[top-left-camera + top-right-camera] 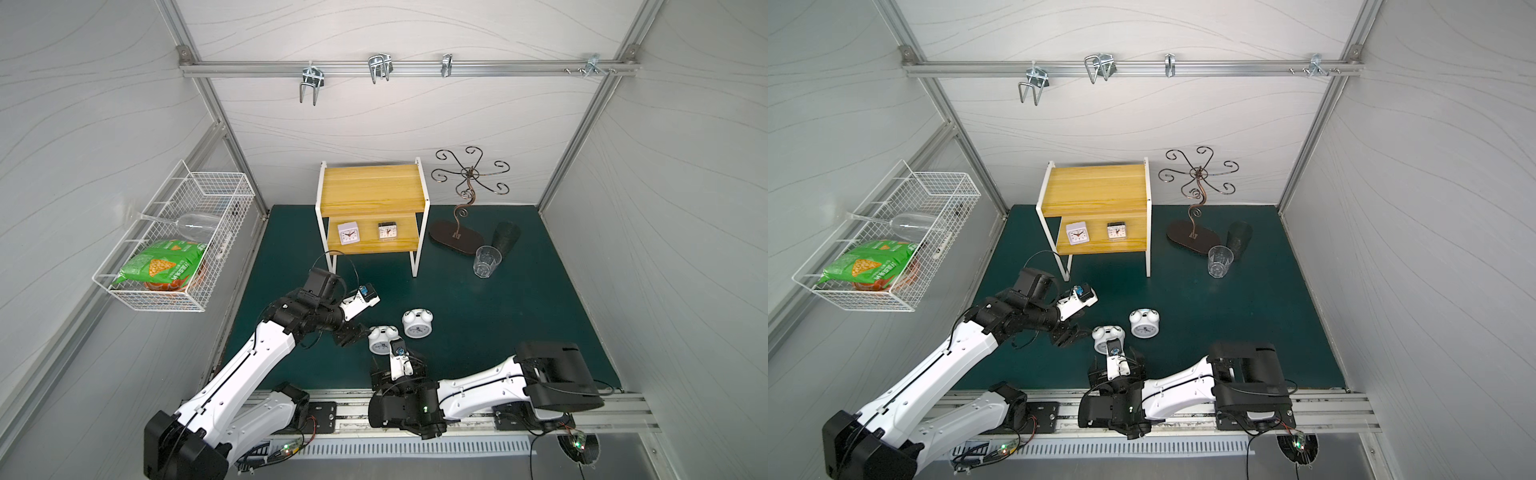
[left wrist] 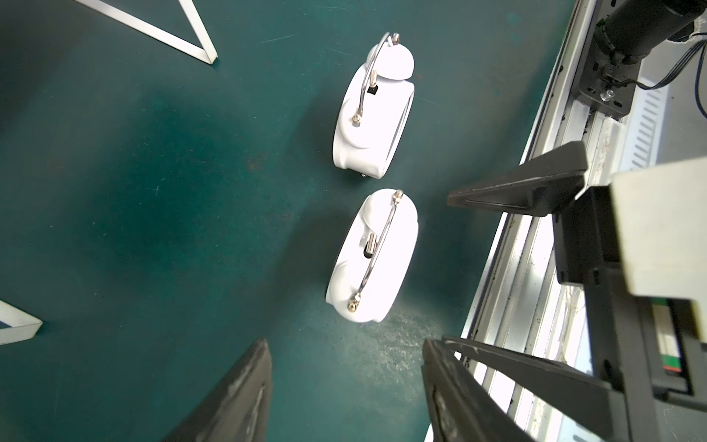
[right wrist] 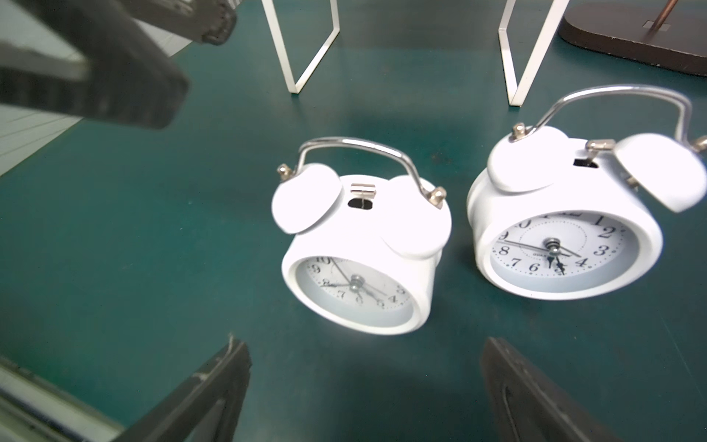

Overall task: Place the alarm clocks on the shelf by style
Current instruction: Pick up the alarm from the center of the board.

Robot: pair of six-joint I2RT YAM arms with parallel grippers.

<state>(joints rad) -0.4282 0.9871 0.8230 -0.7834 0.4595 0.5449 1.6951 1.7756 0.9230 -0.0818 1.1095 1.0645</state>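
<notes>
Shelf [image 1: 371, 188] stood at the far edge of the tabletop [image 1: 519, 316], left of centre. Both square clocks sat on its lower board: white square clock [image 1: 347, 233] toward the board's left end, clear square clock [image 1: 387, 231] approx. mid-board, the two apart.

Both round ones stood upright near the tabletop's front edge, approx. centre: left twin-bell clock [image 1: 377, 341] and right twin-bell clock [image 1: 417, 325], just beside each other, not touching. In both top views the right arm's wrist covered part of the left one's dial. Left wrist view gave only bells and handles from above, dials hidden. Right wrist view gave the dials, but whites were blown out and the left dial was blurred.

Left gripper [image 2: 344, 340] was just left of the left twin-bell clock, jaws parted, nothing btwn them. Right gripper [image 3: 361, 340] sat low just in front of the same clock, jaws spread wide, gripping nothing; the clock was ahead of the fingertips, not btwn them. Both sets of tips were hard to pick out in the top views.

Wrist views showed only the shelf's white legs, boards cut off.

Toward the far right corner: clear glass [image 1: 486, 261], curly metal stand [image 1: 457, 240], and a dark tumbler [image 1: 506, 236] hard to make out vs. the dark mat. Wire basket [image 1: 220, 189] on the left wall held a snack bag [image 1: 166, 266] and a wine glass [image 1: 195, 226] lying on its side.
</notes>
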